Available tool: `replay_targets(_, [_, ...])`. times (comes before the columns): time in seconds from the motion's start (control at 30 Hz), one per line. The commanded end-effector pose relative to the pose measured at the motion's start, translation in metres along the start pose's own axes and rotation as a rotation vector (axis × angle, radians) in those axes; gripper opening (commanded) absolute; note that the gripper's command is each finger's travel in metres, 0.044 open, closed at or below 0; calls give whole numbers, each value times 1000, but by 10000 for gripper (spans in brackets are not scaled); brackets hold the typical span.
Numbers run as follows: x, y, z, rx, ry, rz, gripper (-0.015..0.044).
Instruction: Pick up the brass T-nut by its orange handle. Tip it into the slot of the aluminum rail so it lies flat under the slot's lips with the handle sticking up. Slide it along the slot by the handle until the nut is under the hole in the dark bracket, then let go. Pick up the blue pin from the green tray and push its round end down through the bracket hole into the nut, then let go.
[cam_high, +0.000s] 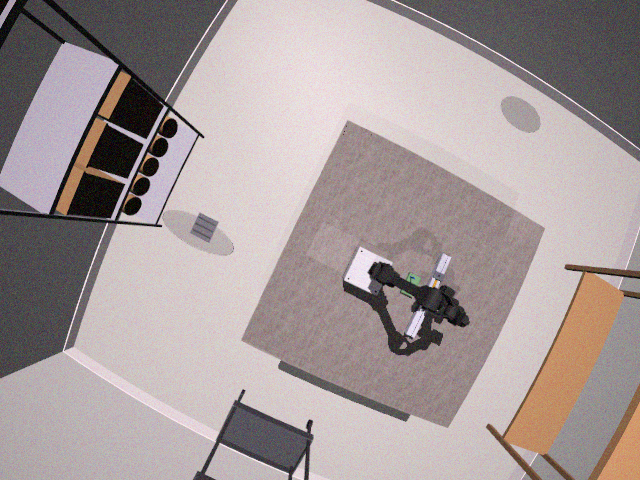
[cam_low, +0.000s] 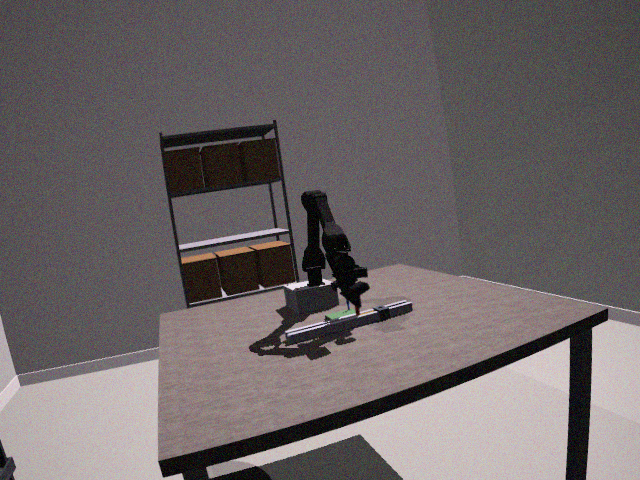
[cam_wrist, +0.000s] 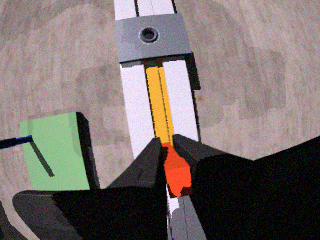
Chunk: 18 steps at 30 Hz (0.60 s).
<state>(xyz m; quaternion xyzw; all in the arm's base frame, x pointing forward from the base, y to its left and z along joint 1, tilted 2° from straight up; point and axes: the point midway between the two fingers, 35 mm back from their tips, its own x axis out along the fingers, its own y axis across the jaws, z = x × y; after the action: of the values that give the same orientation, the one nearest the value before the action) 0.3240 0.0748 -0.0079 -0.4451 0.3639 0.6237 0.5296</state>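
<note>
And the pincer (cam_high: 435, 295) (cam_low: 357, 311) (cam_wrist: 166, 143) is clamped on the orange handle (cam_wrist: 177, 172)! Ahead of it, the brass T-nut (cam_wrist: 159, 102) runs along the rail (cam_high: 415, 322) (cam_low: 310, 330) (cam_wrist: 135, 100), its far end reaching the dark bracket (cam_high: 435, 283) (cam_low: 381, 311) (cam_wrist: 152, 37).

Brass T-nut (cam_wrist: 159, 102) lengthwise in slot.

From above I see the black arm (cam_high: 405, 283) reaching out from its white base block (cam_high: 356, 266) and covering the middle part of the pale rail (cam_high: 442, 264). Both ends of this rail are visible (the arm hides what is between, almost). A small orange piece (cam_high: 435, 283) shows beside the arm. The green tray lies between base block and rail, with something blue on it.
</note>
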Motion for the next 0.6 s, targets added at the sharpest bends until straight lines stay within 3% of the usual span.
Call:
replay_targets(0.0, [2,0,8,-2,-4,-1,-150])
replay_targets(0.57, [6,0,18,-2,-5,-1,-150])
